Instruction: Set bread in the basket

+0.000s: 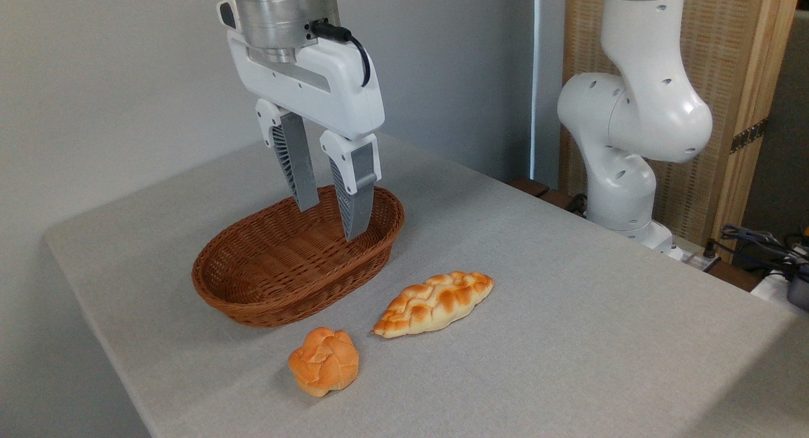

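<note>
A table covered in pale grey cloth carries three things. The wicker basket sits toward the back left. The braided bread lies just to the basket's right, close to its rim. A small round bun rests nearer the front edge, close to the loaf's pointed end.

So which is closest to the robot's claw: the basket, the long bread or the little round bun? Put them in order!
From the gripper:
1. The round bun, almost right under the open fingers.
2. The long braided bread, on the table to the basket's right.
3. The basket, toward the back left.
</note>
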